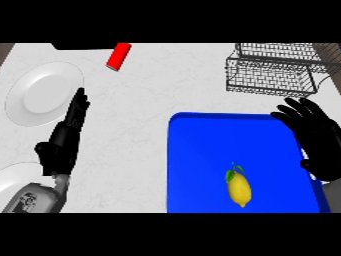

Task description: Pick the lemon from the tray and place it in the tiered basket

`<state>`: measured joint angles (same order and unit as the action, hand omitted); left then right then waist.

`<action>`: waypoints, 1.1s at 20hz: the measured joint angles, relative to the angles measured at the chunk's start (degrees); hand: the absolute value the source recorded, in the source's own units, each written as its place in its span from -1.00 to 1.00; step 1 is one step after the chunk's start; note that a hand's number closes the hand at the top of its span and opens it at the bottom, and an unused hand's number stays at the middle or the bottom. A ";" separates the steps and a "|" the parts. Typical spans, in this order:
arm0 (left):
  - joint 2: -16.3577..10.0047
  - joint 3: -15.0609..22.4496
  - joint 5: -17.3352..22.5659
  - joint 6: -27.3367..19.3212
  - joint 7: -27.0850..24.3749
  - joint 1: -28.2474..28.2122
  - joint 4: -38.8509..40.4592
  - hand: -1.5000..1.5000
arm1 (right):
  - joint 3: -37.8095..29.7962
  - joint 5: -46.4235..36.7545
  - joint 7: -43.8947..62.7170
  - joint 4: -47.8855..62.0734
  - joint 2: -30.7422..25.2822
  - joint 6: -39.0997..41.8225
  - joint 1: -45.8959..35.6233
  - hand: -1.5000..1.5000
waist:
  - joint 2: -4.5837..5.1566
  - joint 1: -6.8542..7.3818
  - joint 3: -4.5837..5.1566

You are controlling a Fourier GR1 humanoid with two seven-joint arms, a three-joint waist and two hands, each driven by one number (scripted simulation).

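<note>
A yellow lemon (239, 189) with a small green leaf lies on the blue tray (202, 150), toward its near middle part. The dark wire tiered basket (276, 70) stands at the far right of the counter, beyond the tray. My right hand (322, 140) hovers over the tray's right edge with fingers spread and open, up and to the right of the lemon, not touching it. At the left, my left hand (66, 135) is open, fingers straight and pointing away, on the white counter beside a plate.
A white plate (44, 95) lies at the far left and another white plate (7, 187) at the near left corner. A red block (118, 56) sits at the back centre. Bare white counter lies between the tray and the left hand.
</note>
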<state>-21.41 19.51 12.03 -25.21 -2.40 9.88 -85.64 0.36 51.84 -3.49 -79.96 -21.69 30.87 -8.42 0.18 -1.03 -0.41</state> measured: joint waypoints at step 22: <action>1.89 -0.08 -2.07 -1.16 1.82 0.40 -1.49 0.00 | -12.21 -42.21 0.54 -36.75 -25.91 17.93 3.59 -1.00 | -0.67 -0.31 0.43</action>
<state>-19.53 19.43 9.96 -26.37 -0.58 10.29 -87.13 -11.85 9.64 -2.95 -116.71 -47.60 48.80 -4.84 -0.48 -1.34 0.02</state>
